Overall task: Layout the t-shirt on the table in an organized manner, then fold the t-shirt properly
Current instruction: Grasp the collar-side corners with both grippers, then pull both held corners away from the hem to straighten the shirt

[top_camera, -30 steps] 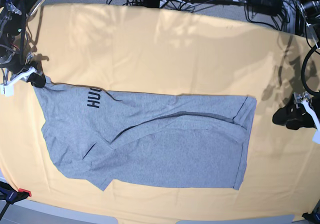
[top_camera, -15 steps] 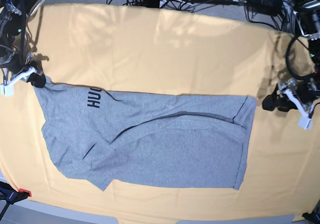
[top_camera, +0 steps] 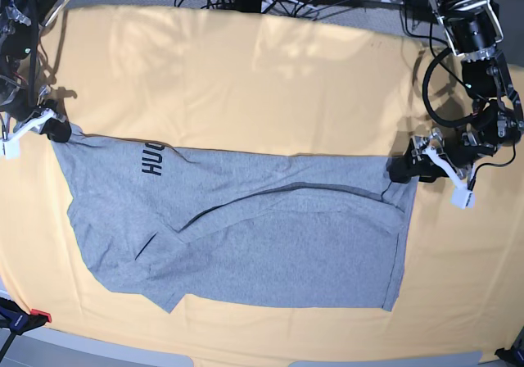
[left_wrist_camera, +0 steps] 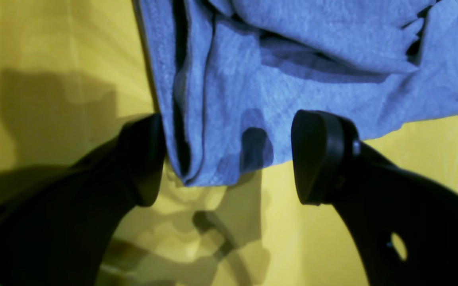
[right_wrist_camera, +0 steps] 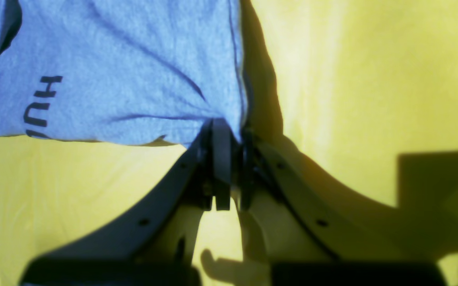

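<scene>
the heather-grey t-shirt (top_camera: 246, 228) lies spread but creased on the yellow table (top_camera: 270, 80). the left gripper (left_wrist_camera: 227, 159), fingers wide apart, straddles its hem corner; it should likely close low on both layers. farther off, the right gripper (right_wrist_camera: 223, 131) is clamped on the corner near the lettering (right_wrist_camera: 40, 105), an anchor for pulling taut.

The t-shirt (top_camera: 270, 228) is seen as soft, matt heather-grey knit cloth with a fine nap, its lettering (top_camera: 153, 159) printed in flat black. The table (top_camera: 246, 80) is covered by smooth, faintly creased matt yellow-orange cloth. Matt black plastic is shown on the left gripper's fingers (left_wrist_camera: 316, 155).
</scene>
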You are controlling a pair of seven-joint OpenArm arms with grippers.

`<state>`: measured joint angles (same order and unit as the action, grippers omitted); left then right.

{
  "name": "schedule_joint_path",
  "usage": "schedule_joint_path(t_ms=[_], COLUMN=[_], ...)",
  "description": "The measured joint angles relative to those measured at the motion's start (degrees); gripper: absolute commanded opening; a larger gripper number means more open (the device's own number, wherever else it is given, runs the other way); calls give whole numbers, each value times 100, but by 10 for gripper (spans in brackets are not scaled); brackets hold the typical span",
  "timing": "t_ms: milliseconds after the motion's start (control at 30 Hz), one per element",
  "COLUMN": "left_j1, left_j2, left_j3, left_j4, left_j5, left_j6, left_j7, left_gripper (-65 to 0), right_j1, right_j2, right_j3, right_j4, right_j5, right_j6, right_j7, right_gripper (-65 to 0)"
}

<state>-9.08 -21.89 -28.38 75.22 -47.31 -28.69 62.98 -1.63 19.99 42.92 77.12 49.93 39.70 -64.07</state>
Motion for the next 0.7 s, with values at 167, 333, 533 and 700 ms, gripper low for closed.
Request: schedule_joint_path(t_ms=[167, 333, 533, 700], left_j1=[-31, -31, -24, -15], left_j2=[-7, -4, -17, -20], left_j3=[0, -4, -4, 160], left_j4=[15, 26, 24, 15], left_j5=[490, 678, 345, 203], left_j6=[494, 579, 197, -9], left_j7=[-356, -494, -188, -157], left_gripper=[-156, -156, -156, -157], right_j1=[0, 0, 0, 0], right_j2=[92, 149, 149, 157], right_j3=[0, 0, 0, 0], right_j4=[0, 0, 0, 0], right_j5=[15, 17, 151, 151], right_j6=[0, 0, 0, 0], right_j7=[0, 0, -2, -44], right_gripper=[-650, -650, -650, -650])
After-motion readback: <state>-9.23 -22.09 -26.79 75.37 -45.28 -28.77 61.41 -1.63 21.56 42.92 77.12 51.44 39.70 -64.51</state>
